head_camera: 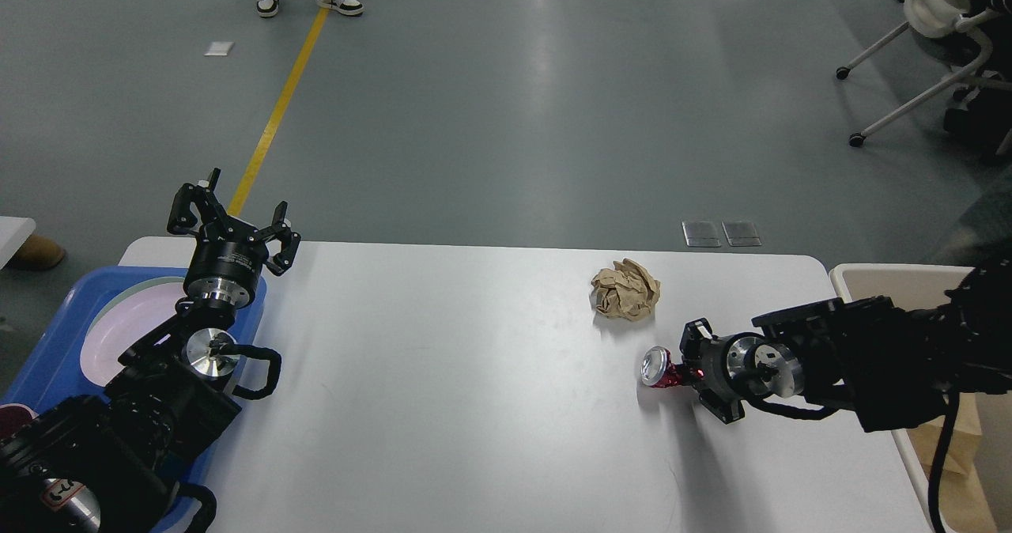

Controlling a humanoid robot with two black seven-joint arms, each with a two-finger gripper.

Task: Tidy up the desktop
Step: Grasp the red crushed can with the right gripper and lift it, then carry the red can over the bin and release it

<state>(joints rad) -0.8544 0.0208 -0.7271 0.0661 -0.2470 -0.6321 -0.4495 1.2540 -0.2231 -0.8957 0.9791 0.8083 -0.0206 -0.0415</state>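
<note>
The white desktop [474, 375] fills the lower half of the head view. A crushed red can [655, 365] with a silver end lies at the right side, its red body held between the fingers of my right gripper [685, 372], which reaches in from the right and is shut on it. A crumpled brown paper ball [625, 289] sits just behind the can, apart from it. My left gripper [231, 218] is open and empty, pointing level over the table's far left corner.
A blue tray [55, 335] holding a pale round plate [118, 327] sits at the table's left edge under my left arm. A beige bin [893, 284] stands off the table's right edge. Office chairs stand far right on the grey floor.
</note>
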